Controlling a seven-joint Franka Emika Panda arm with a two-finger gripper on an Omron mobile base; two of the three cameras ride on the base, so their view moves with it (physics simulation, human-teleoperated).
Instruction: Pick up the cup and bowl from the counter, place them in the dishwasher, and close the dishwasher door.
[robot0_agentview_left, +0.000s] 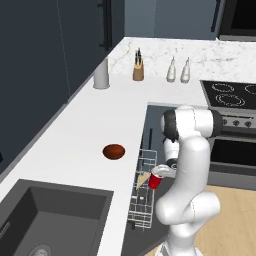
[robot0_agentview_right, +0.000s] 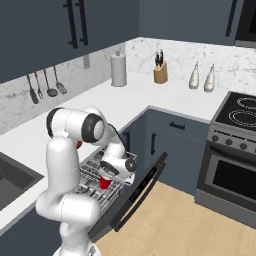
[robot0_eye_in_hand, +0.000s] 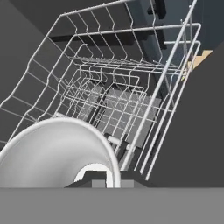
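My gripper (robot0_agentview_left: 161, 173) is shut on the red cup (robot0_agentview_left: 155, 181), which hangs just above the white wire rack (robot0_agentview_left: 142, 192) of the open dishwasher. From the right, the cup (robot0_agentview_right: 105, 182) sits under the gripper (robot0_agentview_right: 108, 173), over the rack (robot0_agentview_right: 90, 181). The hand view looks past the cup's white inside (robot0_eye_in_hand: 57, 153) down into the rack (robot0_eye_in_hand: 127, 105). The dishwasher door (robot0_agentview_right: 136, 192) is folded down and open. Left of the rack, the dark reddish-brown bowl (robot0_agentview_left: 114, 151) rests on the white counter (robot0_agentview_left: 75, 135).
A dark sink (robot0_agentview_left: 50, 215) is set into the counter at the near left. At the back stand a grey canister (robot0_agentview_left: 101, 74), a knife block (robot0_agentview_left: 138, 70) and two bottles (robot0_agentview_left: 178, 70). The oven (robot0_agentview_right: 230, 175) stands to the right, beyond wood floor (robot0_agentview_right: 175, 225).
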